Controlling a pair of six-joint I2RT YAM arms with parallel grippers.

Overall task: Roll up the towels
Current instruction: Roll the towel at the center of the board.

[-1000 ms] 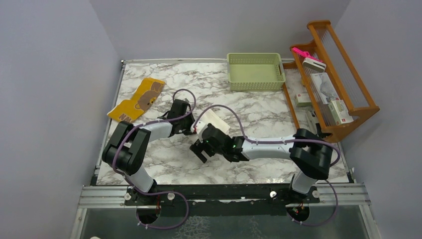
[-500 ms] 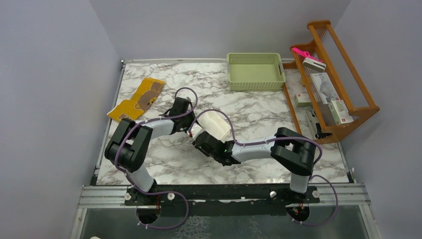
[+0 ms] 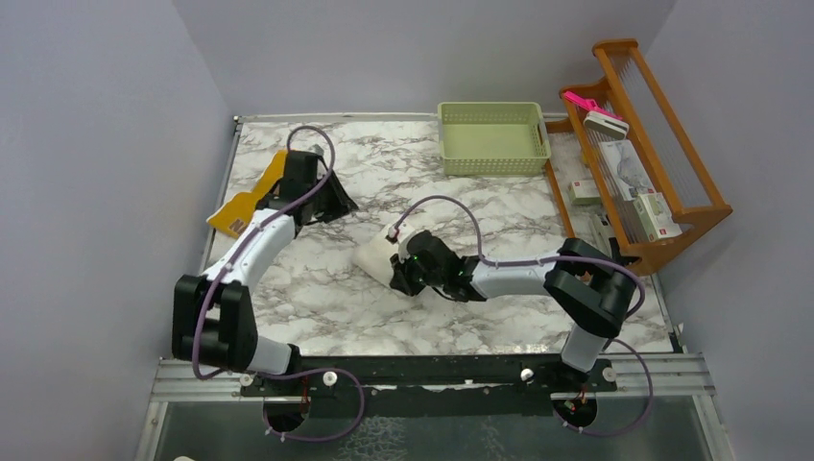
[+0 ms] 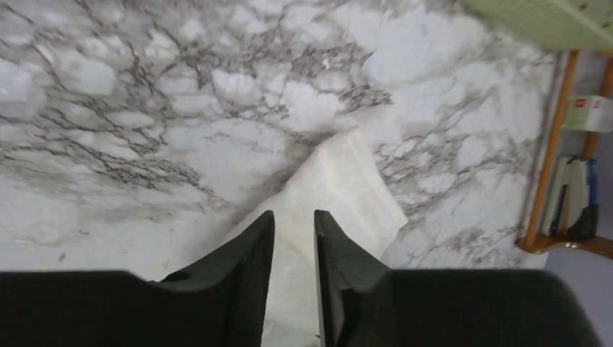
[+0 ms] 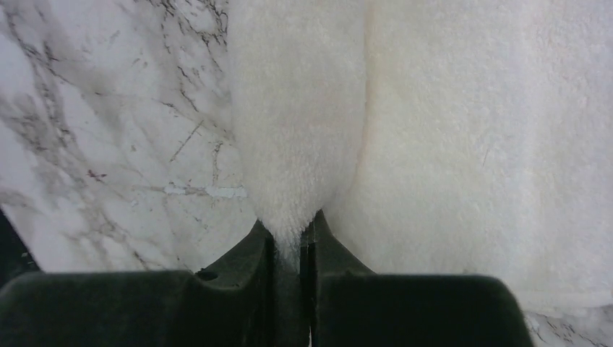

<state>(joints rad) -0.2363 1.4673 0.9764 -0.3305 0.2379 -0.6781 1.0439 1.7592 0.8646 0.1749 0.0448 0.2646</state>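
Seen from above, the plain cream-white cloth towel (image 3: 372, 257) lies on the white marble-pattern table (image 3: 499, 221), a little toward 8 o'clock from the table's middle. It is folded over and lies mostly flat. The right gripper (image 5: 288, 233) reaches it from the 3 o'clock side. In the right wrist view its two black fingers are almost together and pinch a soft ridge of this towel. The ridge runs from the fingertips up toward 12 o'clock, and the rest of the cloth spreads toward 3 o'clock.

The mustard-yellow cloth towel (image 3: 240, 209) lies flat at the 10 o'clock edge of the table. Some dark print shows at its near end, and the left arm covers its far part. The left gripper (image 4: 294, 220) hangs above the table just beside this towel, on its 3 o'clock side, well apart from the cream one. Its fingers stand narrow, with only a thin slit between them and nothing held there. In the left wrist view the cream towel shows farther off, with one corner pointing to 12 o'clock.

The pale green plastic basket (image 3: 494, 158) stands at about 1 o'clock. The brown wooden rack (image 3: 672, 216) with small boxes stands along the 3 o'clock edge.
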